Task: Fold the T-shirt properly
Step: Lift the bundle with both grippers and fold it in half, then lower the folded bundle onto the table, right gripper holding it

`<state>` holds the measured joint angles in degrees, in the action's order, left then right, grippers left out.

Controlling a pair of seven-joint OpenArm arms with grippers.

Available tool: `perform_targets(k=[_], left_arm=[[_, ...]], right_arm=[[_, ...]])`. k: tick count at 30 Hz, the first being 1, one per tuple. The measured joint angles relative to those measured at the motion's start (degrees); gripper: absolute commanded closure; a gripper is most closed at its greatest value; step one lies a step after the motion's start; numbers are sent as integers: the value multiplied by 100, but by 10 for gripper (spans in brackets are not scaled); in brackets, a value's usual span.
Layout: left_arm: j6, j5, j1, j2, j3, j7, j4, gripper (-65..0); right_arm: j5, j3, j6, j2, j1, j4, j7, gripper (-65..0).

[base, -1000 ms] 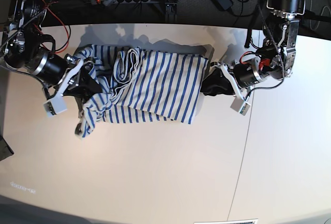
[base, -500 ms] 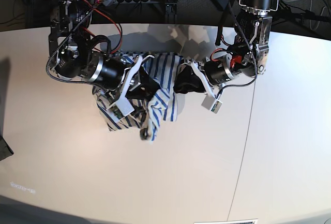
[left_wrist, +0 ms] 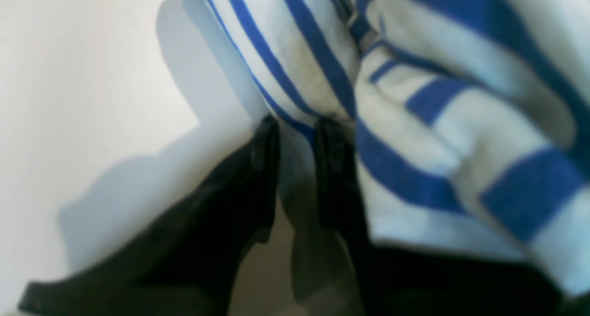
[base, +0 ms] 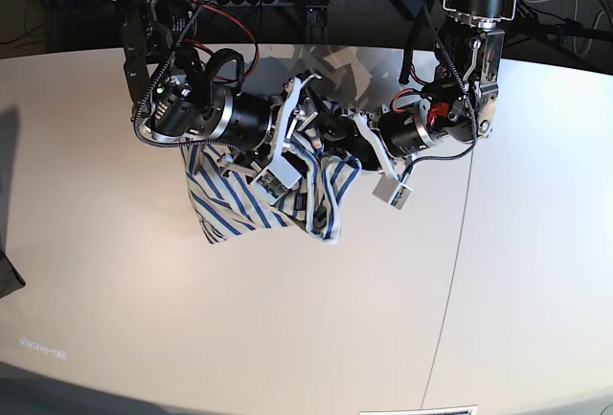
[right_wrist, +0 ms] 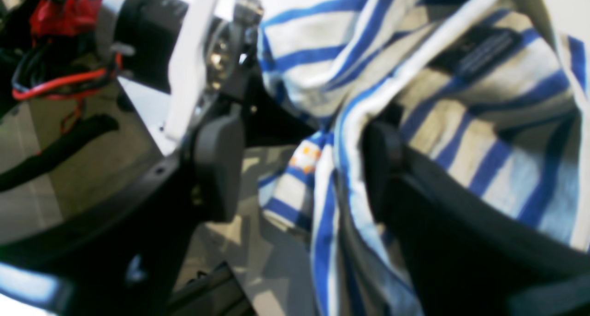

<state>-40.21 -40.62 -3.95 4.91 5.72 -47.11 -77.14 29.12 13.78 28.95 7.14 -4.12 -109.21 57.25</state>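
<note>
The left gripper (left_wrist: 295, 168) has its two dark jaws drawn close together, pinching a thin fold of the T-shirt (left_wrist: 415, 99) that rises between them; the left wrist view shows this pinch, which the base view hides behind bunched cloth. The right gripper (right_wrist: 299, 168) stands with its jaws wide apart, a loose hanging edge of the shirt passing between them without being squeezed, and the cloth draping over the right-hand jaw. Only the right wrist view shows a dark label sewn on the fabric and a small orange mark on a fold between the jaws. The base view alone shows the whole arrangement: both grippers, right (base: 297, 132) and left (base: 350, 147), meet near the middle of the far part of the white table (base: 287, 319), and the T-shirt (base: 239, 199) hangs from them as a crumpled bundle, its lower part sagging onto the tabletop. The cloth is white with blue stripes, heavily creased.
</note>
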Motion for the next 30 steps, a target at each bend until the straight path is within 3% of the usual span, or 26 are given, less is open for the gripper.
perform_targets(k=[5, 10, 14, 18, 30], left_arm=[[-20, -223, 0, 31, -2, -153, 0, -146], [-44, -247, 15, 33, -52, -404, -44, -146], [-35, -234, -35, 17, -210, -623, -278, -146], [-31, -400, -81, 245, -315, -710, -396, -146], [-17, -492, -33, 1040, -1014, -691, -400, -146]], right_arm=[[-94, 2, 2, -284, 2, 0, 66, -382], [267, 59, 2, -573, 0, -79, 44, -381], [190, 72, 2, -595, 2, -105, 44, -381], [190, 57, 2, -573, 0, -109, 46, -381], [999, 59, 2, -605, 7, -179, 46, -380]])
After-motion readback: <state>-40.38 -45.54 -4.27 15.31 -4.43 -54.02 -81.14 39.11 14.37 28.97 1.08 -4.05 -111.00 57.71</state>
